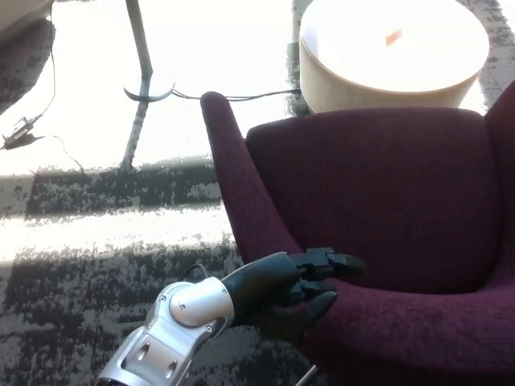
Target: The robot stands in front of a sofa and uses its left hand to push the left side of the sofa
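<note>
Sunlit mottled carpet (96, 265) is occupied by the plum upholstered sofa (378, 193), judged heavy and yielding, best pushed at its firm left wing, where the left hand (310, 277) is pressed, fingers loosely spread, holding nothing.

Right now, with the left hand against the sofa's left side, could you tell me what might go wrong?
1. The left hand meets the sofa on its curved, sloping left side, so it may slide off instead of pushing.
2. The round table stands just beyond the seat's front edge; a hard push could drive the sofa into it.
</note>
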Motion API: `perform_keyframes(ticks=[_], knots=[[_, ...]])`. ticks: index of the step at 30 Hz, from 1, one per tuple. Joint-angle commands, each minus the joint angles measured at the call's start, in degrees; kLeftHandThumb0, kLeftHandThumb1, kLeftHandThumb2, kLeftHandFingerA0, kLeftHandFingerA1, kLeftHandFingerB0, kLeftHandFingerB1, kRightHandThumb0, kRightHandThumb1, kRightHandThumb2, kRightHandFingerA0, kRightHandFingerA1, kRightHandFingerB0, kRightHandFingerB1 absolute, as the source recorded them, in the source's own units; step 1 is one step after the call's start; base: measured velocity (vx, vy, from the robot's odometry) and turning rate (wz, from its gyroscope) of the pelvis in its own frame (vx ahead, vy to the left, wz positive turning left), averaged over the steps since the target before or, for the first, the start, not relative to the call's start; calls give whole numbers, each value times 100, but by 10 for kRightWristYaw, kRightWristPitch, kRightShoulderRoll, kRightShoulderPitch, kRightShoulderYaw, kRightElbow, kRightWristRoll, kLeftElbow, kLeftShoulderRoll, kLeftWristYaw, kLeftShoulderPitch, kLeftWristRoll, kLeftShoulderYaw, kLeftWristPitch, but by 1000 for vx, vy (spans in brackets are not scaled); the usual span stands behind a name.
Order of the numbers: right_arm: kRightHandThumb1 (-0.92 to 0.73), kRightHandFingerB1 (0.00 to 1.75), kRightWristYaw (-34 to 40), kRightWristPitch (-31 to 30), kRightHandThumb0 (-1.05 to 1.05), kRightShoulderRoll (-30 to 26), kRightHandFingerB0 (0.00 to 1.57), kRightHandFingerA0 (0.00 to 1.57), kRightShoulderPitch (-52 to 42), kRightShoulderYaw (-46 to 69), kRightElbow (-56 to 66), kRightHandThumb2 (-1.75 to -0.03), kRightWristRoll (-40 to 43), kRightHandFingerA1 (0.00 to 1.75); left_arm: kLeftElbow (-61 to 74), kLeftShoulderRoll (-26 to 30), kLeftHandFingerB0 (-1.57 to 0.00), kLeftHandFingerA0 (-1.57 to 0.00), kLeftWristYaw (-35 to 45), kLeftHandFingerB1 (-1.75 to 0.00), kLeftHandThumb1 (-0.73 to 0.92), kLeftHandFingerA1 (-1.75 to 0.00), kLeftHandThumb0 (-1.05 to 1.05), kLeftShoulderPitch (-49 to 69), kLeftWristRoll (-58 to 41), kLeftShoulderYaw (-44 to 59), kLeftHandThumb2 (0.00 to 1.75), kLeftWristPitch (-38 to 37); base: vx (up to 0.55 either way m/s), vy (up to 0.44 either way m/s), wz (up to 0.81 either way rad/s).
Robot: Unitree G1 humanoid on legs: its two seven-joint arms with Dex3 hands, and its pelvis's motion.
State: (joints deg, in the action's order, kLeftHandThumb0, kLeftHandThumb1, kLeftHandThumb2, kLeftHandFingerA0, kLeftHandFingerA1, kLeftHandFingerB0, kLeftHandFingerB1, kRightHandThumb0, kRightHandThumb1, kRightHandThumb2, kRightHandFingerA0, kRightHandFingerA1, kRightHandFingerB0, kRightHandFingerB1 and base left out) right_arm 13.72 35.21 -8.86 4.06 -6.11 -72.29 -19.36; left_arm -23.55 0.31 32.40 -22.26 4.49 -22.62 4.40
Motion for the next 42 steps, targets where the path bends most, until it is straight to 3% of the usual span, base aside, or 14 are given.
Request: perform_keyframes(ticks=[1, 2, 10, 13, 14, 16, 18, 20, 21, 25, 32, 35, 36, 42], knots=[[-73, 41, -7, 16, -58, -2, 54, 56, -5, 6, -3, -64, 14, 42, -12, 15, -9, -3, 6, -31, 73, -34, -89, 6, 4, 2, 114, 8, 0, 0, 0], [-64, 54, -10, 10, -59, -1, 44, 50, -3, 7, -3, -101, 17, 58, -13, 18, -14, -4, 6, -29, 92, -29, -94, 8, 7, 1, 73, 6, 0, 0, 0], [-76, 41, -11, 11, -56, 0, 55, 54, -1, 7, -1, -63, 20, 40, -9, 23, -10, -4, -15, -35, 72, -32, -95, 18, 15, -1, 113, 14, 0, 0, 0], [-75, 41, -14, 12, -55, 2, 55, 55, -1, 9, -1, -63, 25, 41, -13, 28, -18, -5, -20, -29, 92, -28, -99, 22, 15, 2, 71, 6, 0, 0, 0], [-75, 41, -15, 12, -55, 2, 55, 55, -1, 9, 0, -63, 26, 41, -11, 33, -16, -4, -24, -37, 76, -27, -97, 25, 20, 1, 118, 1, 0, 0, 0], [-72, 41, -8, 16, -57, -1, 53, 57, -2, 4, 0, -65, 20, 43, -1, 45, -15, -2, -29, -28, 92, -27, -96, 29, 32, -2, 76, 9, 0, 0, 0], [-62, 54, -10, 20, -53, -1, 42, 53, -2, 6, 1, -101, 23, 61, -11, 55, -11, -4, -38, -39, 76, -31, -91, 32, 34, 3, 116, -7, 0, 0, 0], [-72, 42, -11, 19, -57, -2, 53, 57, 0, 5, 0, -65, 22, 44, -12, 63, -14, -5, -38, -29, 92, -26, -95, 34, 31, 9, 78, -13, 0, 0, 0], [-73, 41, -10, 18, -56, -3, 53, 57, 1, 4, 0, -64, 20, 43, -16, 67, -12, -4, -37, -38, 77, -31, -92, 34, 29, 12, 115, -14, 0, 0, 0], [-64, 55, -19, 17, -57, -2, 45, 49, 1, 6, -1, -101, 25, 58, -46, 89, -21, -9, -41, -32, 91, -29, -99, 31, 29, 27, 79, -54, 0, 0, 0], [-76, 41, -11, 13, -56, -4, 56, 55, 0, 1, 0, -63, 21, 40, -93, 125, -9, -7, -33, -42, 78, -44, -86, 28, 6, 74, 118, -93, 0, 0, 0], [-76, 41, -8, 15, -56, -5, 56, 54, 0, -3, -1, -63, 16, 40, -109, 135, -10, -16, -26, -29, 92, -34, -93, 30, -3, 95, 76, -114, 0, 0, 0], [-76, 41, -10, 14, -56, -5, 56, 55, -1, -1, -1, -63, 19, 40, -114, 140, 0, -15, -25, -30, 81, -48, -89, 31, -7, 104, 121, -112, 0, 0, 0], [-77, 40, -6, 8, -58, -6, 55, 53, -3, -5, -2, -63, 15, 39, -126, 176, -5, -9, -29, -23, 92, -33, -90, 43, -7, 144, 81, -125, 0, 0, 0]])
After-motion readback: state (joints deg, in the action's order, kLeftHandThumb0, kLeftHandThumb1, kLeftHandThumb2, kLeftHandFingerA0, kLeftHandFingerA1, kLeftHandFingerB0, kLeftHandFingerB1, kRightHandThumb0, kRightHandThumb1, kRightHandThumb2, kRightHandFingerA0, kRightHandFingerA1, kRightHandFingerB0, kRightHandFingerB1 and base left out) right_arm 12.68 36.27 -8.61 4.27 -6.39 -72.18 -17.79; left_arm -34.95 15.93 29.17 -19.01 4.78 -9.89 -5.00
